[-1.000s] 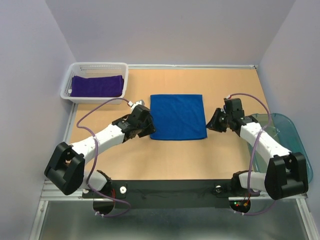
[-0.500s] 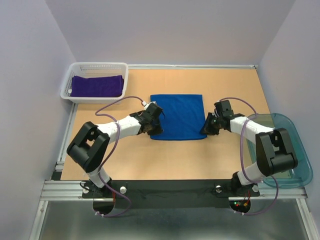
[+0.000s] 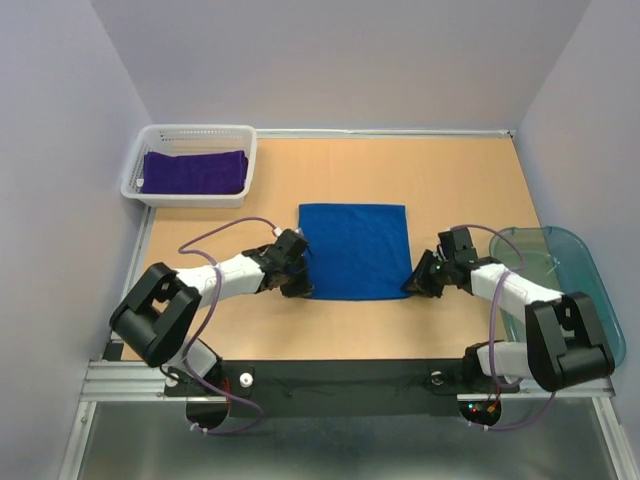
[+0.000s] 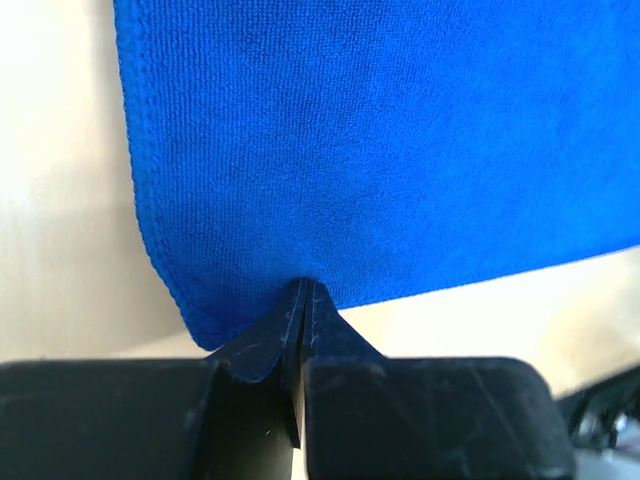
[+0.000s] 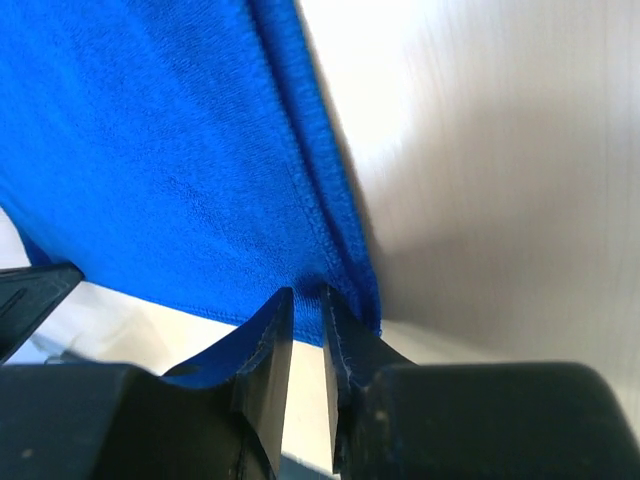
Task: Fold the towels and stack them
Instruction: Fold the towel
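The blue towel (image 3: 353, 250) lies flat as a square in the middle of the table. My left gripper (image 3: 302, 287) sits at its near left corner. In the left wrist view the jaws (image 4: 303, 292) are pressed together on the near hem of the blue towel (image 4: 380, 140). My right gripper (image 3: 411, 286) sits at the near right corner. Its jaws (image 5: 307, 300) stand a narrow gap apart, with the blue towel's (image 5: 150, 150) hem puckered between the tips. A dark purple towel (image 3: 195, 172) lies folded in the basket.
A white basket (image 3: 240, 135) stands at the far left corner of the table. A clear teal tub (image 3: 570, 265) sits at the right edge, close behind my right arm. Tan table (image 3: 450, 180) shows around the towel, with walls on three sides.
Both grippers dropped onto the towel's near corners, and the left closed from clearly open. The blue towel has slid a little toward the arms.
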Controlling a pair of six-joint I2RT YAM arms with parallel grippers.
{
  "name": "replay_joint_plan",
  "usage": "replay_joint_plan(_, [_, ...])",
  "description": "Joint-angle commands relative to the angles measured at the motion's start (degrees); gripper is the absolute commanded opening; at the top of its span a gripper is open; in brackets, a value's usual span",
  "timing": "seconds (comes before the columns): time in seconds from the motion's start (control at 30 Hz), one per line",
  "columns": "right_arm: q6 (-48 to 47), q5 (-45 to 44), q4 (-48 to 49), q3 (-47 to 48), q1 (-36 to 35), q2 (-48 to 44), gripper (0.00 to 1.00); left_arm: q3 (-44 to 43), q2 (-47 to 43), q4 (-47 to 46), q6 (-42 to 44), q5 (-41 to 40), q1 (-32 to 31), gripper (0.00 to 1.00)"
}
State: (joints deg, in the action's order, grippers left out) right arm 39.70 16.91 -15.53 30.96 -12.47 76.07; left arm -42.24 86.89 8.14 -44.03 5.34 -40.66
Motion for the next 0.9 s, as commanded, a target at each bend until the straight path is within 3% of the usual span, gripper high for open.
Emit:
replay_joint_plan(0.0, [3.54,-0.39,-10.48,-5.47,-0.36,-6.01,0.25,7.42,-5.93,9.08,-0.44,2.56,-0.2,0.08])
replay_joint_plan(0.13, [4.07,0.93,-14.61,-5.74,-0.36,-14.53,0.26,10.16,-14.02,10.05,-2.72,4.24,-0.2,0.1])
replay_joint_plan(0.23, [2.32,1.64,-14.88,-1.62,-0.36,-18.41,0.27,7.18,-21.04,11.28,-2.82,2.31,-0.12,0.27])
replay_joint_plan(0.27, [1.53,1.2,-14.45,0.31,-0.28,-18.24,0.28,3.95,-21.67,11.28,-1.68,1.61,-0.12,0.37])
replay_joint_plan(0.37, [-0.06,-0.38,-9.73,8.66,-0.36,-13.88,0.29,-3.6,-20.02,10.59,0.43,-1.38,1.55,0.44])
replay_joint_plan(0.47, [-0.77,0.58,-0.43,15.6,-0.36,-7.72,0.29,-8.71,-14.22,4.53,3.77,-0.43,7.25,0.44])
replay_joint_plan(0.53, [-0.42,2.86,7.13,19.99,-0.36,-0.28,0.29,-12.23,-8.45,-2.64,5.09,4.29,10.94,0.44])
replay_joint_plan(0.6, [0.11,3.31,11.73,22.47,-0.36,4.76,0.29,-15.05,-4.03,-6.89,5.62,5.55,12.01,0.41])
replay_joint_plan(0.73, [0.9,4.28,21.67,28.09,-0.36,15.4,0.29,-24.89,10.27,-9.63,8.52,7.48,12.98,0.32])
replay_joint_plan(0.87, [0.99,3.75,27.9,31.26,-0.36,25.15,0.29,-31.93,18.65,-10.07,11.24,7.23,13.94,0.26])
